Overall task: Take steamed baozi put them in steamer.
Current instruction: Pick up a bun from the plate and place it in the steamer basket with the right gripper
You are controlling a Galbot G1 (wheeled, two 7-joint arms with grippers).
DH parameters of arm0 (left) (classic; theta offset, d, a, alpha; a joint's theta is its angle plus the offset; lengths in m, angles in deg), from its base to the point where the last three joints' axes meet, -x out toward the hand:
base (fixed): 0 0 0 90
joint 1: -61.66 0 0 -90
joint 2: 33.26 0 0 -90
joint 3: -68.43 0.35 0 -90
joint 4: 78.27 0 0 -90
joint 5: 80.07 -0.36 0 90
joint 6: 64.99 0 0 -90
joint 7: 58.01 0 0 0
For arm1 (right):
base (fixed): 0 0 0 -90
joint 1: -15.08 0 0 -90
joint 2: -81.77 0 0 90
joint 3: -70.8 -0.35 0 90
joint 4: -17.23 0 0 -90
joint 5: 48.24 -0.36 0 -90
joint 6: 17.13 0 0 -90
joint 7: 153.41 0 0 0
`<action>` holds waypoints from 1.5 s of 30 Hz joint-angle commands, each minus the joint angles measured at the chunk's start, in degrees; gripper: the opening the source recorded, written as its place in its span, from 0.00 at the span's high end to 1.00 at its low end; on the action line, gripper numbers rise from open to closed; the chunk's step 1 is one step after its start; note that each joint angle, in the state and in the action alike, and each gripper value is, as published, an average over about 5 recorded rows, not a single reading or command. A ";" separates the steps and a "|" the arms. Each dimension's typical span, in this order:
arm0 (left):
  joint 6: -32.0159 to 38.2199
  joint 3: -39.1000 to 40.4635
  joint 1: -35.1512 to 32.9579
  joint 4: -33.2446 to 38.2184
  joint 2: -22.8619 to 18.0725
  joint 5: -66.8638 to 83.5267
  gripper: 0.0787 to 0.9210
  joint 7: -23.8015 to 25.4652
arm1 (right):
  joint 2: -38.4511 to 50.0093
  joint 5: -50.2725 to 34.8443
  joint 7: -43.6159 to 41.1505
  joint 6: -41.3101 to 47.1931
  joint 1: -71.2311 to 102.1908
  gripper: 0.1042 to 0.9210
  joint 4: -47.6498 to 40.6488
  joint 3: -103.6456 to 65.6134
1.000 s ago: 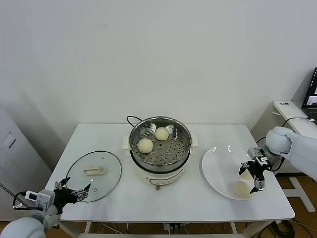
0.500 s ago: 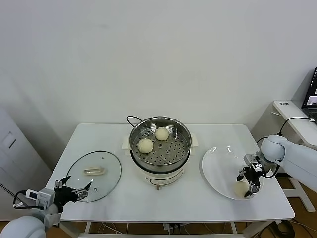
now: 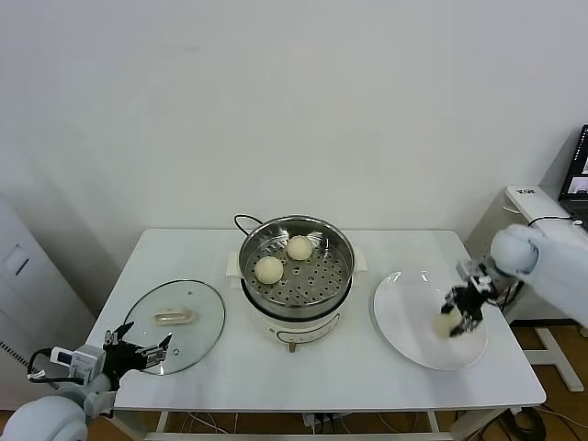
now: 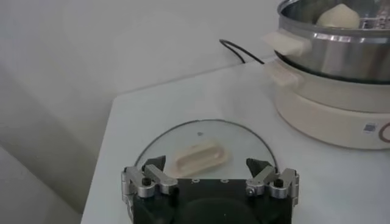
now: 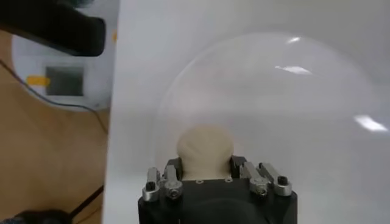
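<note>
Now right pincer [image 3: 457, 315] pinching a baozi [image 3: 447, 323] over the white plate [image 3: 404, 322]; steamer [image 3: 296, 263] well to the left, two buns inside. Leftward carry needed. Left pincer [image 3: 138, 351] spread, idle near the glass lid [image 3: 175, 323].

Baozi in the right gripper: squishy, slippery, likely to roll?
Probably soft: the baozi looks like smooth dough, so the right gripper pinching its sides may dent it. Its round shape suggests rolling if dropped onto the glossy plate.
</note>
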 commanded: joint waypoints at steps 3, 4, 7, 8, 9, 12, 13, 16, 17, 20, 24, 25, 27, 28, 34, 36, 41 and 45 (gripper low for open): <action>0.36 2.07 1.18 -0.56 0.87 0.01 0.12 0.04 | -16.60 -3.33 -1.88 -17.07 -13.61 0.54 -7.11 -4.73; 0.43 2.19 1.20 -0.63 0.95 0.01 0.12 0.04 | -18.80 -3.15 -2.28 -19.85 -13.54 0.54 -8.41 -5.85; 0.61 2.48 1.19 -0.74 1.17 0.01 0.12 0.07 | -24.51 -2.30 -3.57 -26.01 -13.34 0.54 -10.82 -7.77; 0.67 2.53 1.19 -0.76 1.24 0.01 0.12 0.09 | -26.21 -2.02 -3.98 -27.72 -13.26 0.54 -11.17 -7.93; 0.72 2.58 1.20 -0.79 1.29 0.00 0.12 0.10 | -28.00 -1.67 -4.39 -29.71 -13.11 0.54 -11.46 -8.02; 0.79 2.67 1.22 -0.84 1.41 0.00 0.12 0.12 | -32.53 -0.38 -5.14 -35.36 -12.15 0.54 -11.52 -8.08; 0.80 2.70 1.23 -0.85 1.44 0.00 0.12 0.12 | -33.70 0.20 -5.13 -36.95 -11.73 0.54 -11.16 -8.04; 0.84 2.80 1.33 -0.92 1.53 0.00 0.12 0.13 | -36.18 2.15 -4.73 -40.78 -10.18 0.53 -9.05 -7.70; 0.86 2.82 1.36 -0.97 1.55 0.00 0.12 0.13 | -36.65 2.82 -4.59 -41.64 -9.66 0.53 -8.20 -7.47; 0.97 2.81 1.40 -1.20 1.66 -0.01 0.12 0.16 | -37.39 5.31 -4.32 -44.05 -8.02 0.53 -5.52 -6.57; 1.13 2.86 1.32 -1.40 1.72 -0.02 0.12 0.20 | -37.07 8.80 -4.29 -46.61 -5.59 0.53 -2.69 -6.13; 1.16 2.89 1.28 -1.42 1.71 -0.05 0.12 0.22 | -36.81 9.76 -4.34 -47.21 -4.89 0.53 -2.07 -6.15; 1.20 2.96 1.23 -1.47 1.70 -0.11 0.12 0.25 | -36.20 11.66 -4.49 -48.03 -3.61 0.53 -1.10 -6.27; 1.21 3.00 1.23 -1.50 1.68 -0.14 0.12 0.26 | -35.87 12.79 -4.59 -48.28 -2.92 0.53 -0.71 -6.41; 1.03 3.52 1.92 -1.65 1.67 -0.11 0.12 0.26 | -35.18 18.55 -4.93 -48.46 0.79 0.53 -0.23 -8.05; 0.96 3.89 2.31 -1.70 1.67 -0.09 0.12 0.26 | -35.44 19.84 -5.04 -48.46 1.72 0.53 -0.64 -8.66; 0.88 4.37 2.65 -1.71 1.69 -0.08 0.12 0.26 | -35.98 22.47 -5.20 -48.46 3.51 0.52 -1.90 -9.76; 0.92 4.20 2.57 -1.73 1.88 0.08 0.12 0.26 | -36.09 23.76 -5.15 -48.46 4.22 0.48 -2.58 -10.49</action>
